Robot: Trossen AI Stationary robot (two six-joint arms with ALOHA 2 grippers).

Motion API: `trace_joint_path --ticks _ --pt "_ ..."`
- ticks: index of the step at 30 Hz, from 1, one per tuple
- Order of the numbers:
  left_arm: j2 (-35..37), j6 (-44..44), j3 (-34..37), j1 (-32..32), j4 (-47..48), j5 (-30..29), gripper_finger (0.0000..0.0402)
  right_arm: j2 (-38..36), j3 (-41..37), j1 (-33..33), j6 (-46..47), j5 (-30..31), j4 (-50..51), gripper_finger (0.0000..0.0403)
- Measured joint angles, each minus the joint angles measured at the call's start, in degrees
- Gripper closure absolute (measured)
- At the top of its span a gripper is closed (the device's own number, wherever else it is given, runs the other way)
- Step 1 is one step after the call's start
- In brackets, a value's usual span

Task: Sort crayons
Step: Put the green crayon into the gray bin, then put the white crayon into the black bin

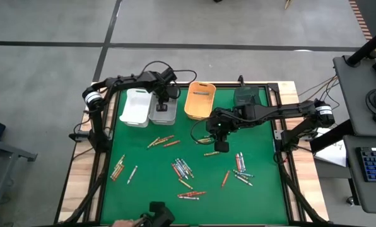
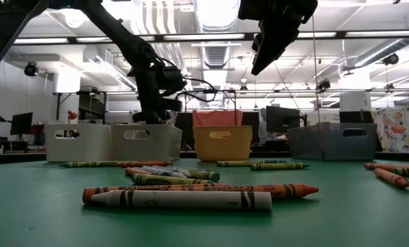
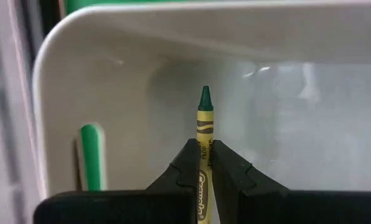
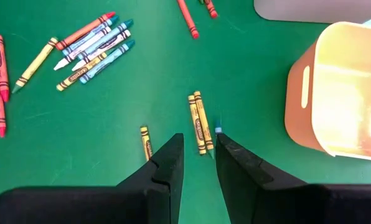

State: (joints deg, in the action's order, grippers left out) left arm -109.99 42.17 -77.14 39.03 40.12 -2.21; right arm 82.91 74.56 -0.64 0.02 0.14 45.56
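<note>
Pinched in the left jaws (image 3: 203, 171), a green crayon (image 3: 205, 118) is hanging over the grey bin (image 1: 163, 111); released crooked, it risks bouncing out. Right jaws (image 4: 198, 155) are hovering empty, part-open, over the bench (image 1: 150, 170).

Four bins (image 1: 199, 101) stand in a row at the back of the worktop (image 1: 144, 183); crayons (image 1: 183, 169) lie scattered in front of them.

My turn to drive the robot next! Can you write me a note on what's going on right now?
Left claw: shut on a green-tipped crayon, held over the grey bin.
Right claw: open, empty, above two yellow crayons near the orange bin.
Done: one crayon visible in the orange bin.
Left: drop the held crayon, then sort the many loose crayons spread over the green mat.
</note>
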Motion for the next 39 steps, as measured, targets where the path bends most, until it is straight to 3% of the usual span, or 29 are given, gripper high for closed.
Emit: trace_joint_path --ticks 6,19,28,34,39 --pt "-1.72 0.44 0.00 0.02 -1.31 -3.84 0.0400 0.00 0.00 0.00 -0.03 0.00 -0.07 0.0321" --pt "-3.99 0.34 0.02 0.00 -2.69 -3.86 0.0399 0.00 0.00 0.00 -0.25 0.00 -0.37 0.0321" --pt "-3.89 -0.84 0.02 0.00 -3.47 -3.86 0.0358 0.00 0.00 0.00 -0.25 0.00 -0.70 0.0321" --pt "-2.58 -2.28 -0.38 -0.29 -0.61 -4.36 0.0341 0.00 0.00 -0.02 0.66 -0.02 -0.71 0.0321" --pt "0.74 -10.15 -3.78 -1.19 6.84 -2.03 0.0339 0.00 0.15 0.01 8.30 -0.16 -0.48 0.0321"
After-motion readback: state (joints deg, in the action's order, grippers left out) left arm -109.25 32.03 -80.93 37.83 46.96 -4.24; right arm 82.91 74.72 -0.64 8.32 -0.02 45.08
